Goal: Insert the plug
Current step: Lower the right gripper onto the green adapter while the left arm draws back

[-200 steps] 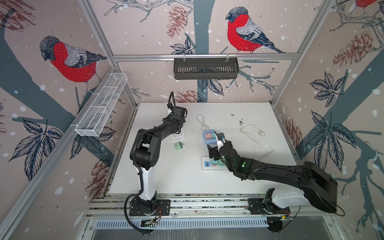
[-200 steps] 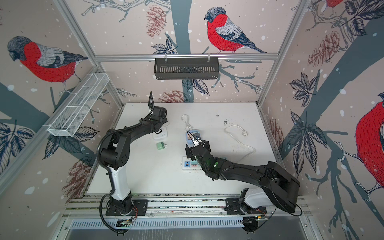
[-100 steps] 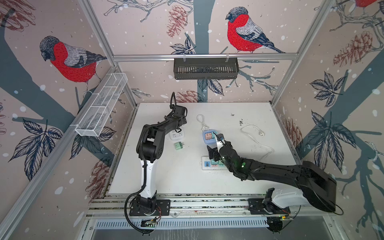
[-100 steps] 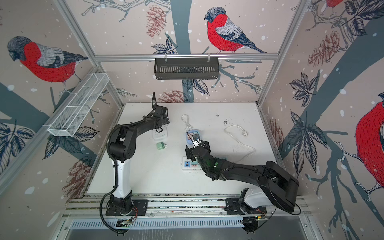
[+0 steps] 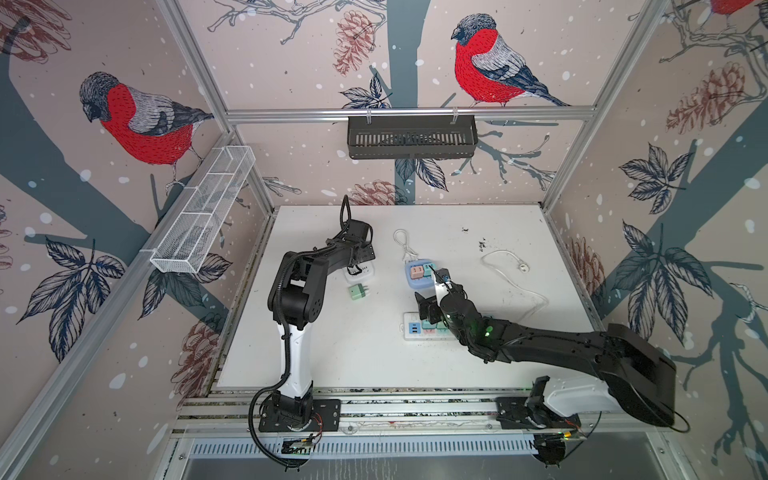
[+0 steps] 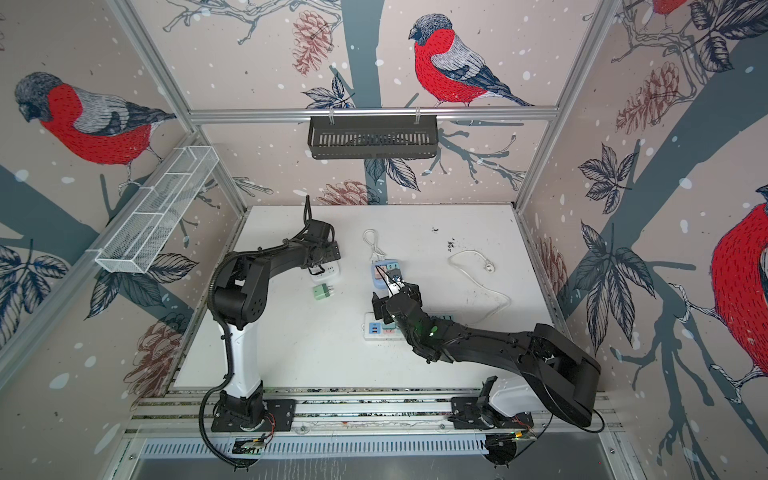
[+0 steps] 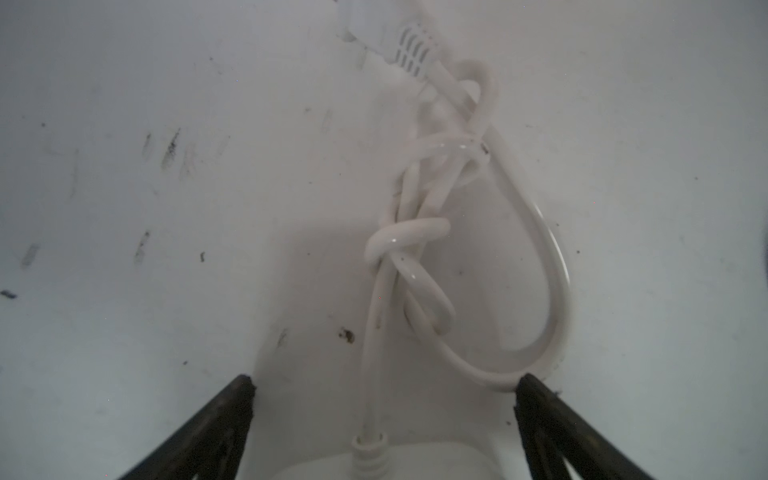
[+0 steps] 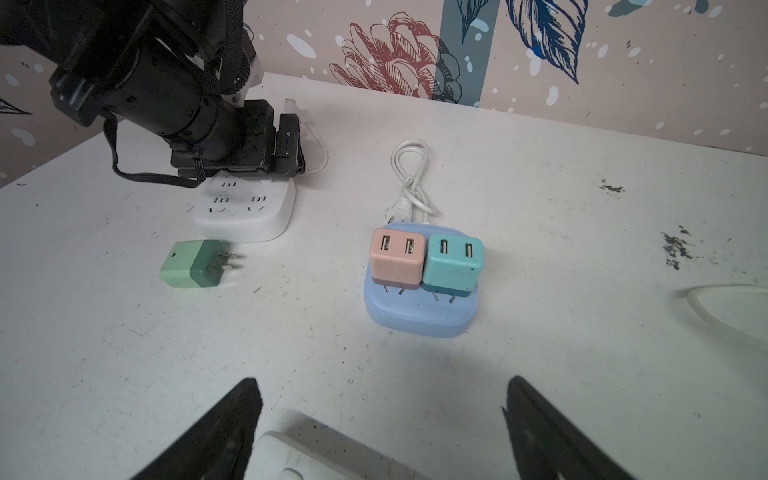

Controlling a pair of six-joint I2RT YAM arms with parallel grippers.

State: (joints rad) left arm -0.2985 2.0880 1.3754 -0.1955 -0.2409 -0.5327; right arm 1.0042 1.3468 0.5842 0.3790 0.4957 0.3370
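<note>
A green plug [image 5: 356, 292] [image 8: 193, 270] lies on its side on the table, prongs bare, just in front of a white socket block [image 5: 362, 275] [image 8: 243, 212]. My left gripper [image 5: 356, 262] [image 7: 384, 382] hangs open over that block's back end, its fingers either side of the block where the cord comes out. The block's white cord [image 7: 407, 249] lies knotted beyond the fingertips. My right gripper [image 5: 432, 287] [image 8: 382, 386] is open with nothing in it. It hovers over the end of a flat white power strip [image 5: 409, 330] [image 8: 299, 457].
A blue socket block [image 5: 420, 284] [image 8: 419, 316] carries a pink adapter [image 8: 397, 259] and a teal adapter [image 8: 453, 266], with its looped cord [image 5: 403, 243] behind. A loose white cable [image 5: 511, 270] lies at the right. A black basket [image 5: 411, 137] and a wire shelf [image 5: 203, 208] hang on the walls.
The left arm's elbow has shifted a little while its gripper has come down over the white socket block's back end. The right arm and the green plug have not moved.
</note>
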